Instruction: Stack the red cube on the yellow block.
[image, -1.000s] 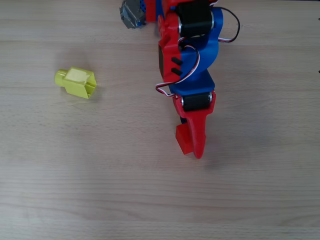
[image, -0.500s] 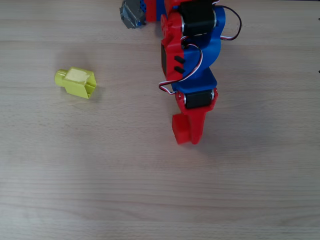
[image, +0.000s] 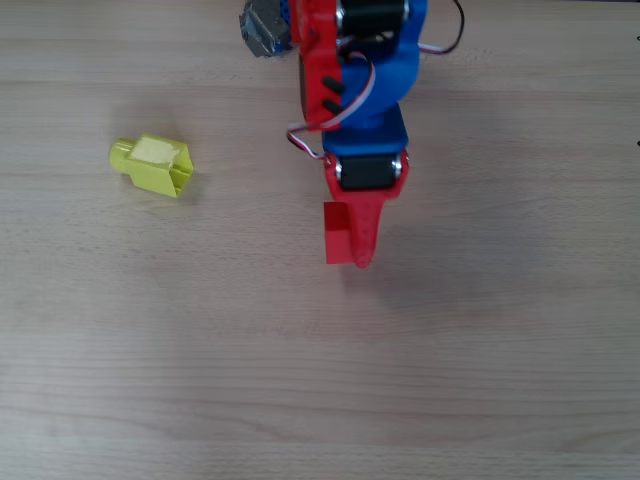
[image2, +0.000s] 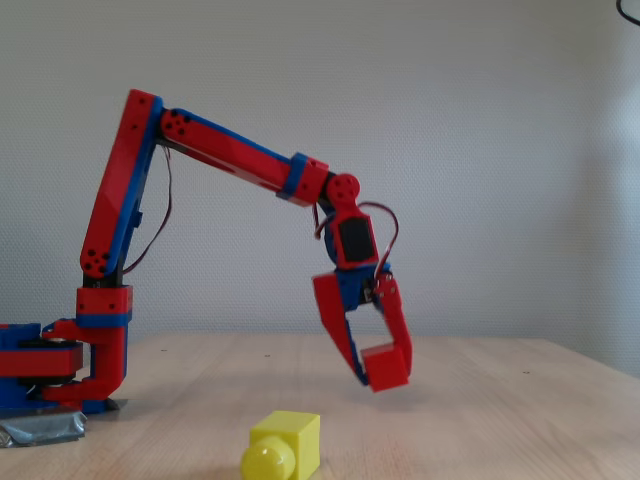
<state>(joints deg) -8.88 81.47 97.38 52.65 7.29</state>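
The yellow block (image: 152, 164) lies on its side on the wooden table at the left of the overhead view, its round stub pointing left. In the fixed view the yellow block (image2: 285, 447) sits at the front, stub toward the camera. The red cube (image: 338, 233) is held in my red-and-blue gripper (image: 350, 250), well to the right of the block. From the side, my gripper (image2: 372, 378) points down, shut on the red cube (image2: 385, 367), which hangs clear above the tabletop.
The arm's base (image2: 60, 370) stands at the left of the fixed view, fixed down with grey tape (image: 262, 28). Bare wooden table (image: 300, 380) spreads all around the block and under the gripper.
The gripper has drawn back toward the base and shifted left in the overhead view, carrying the red cube along. The yellow block has stayed put.
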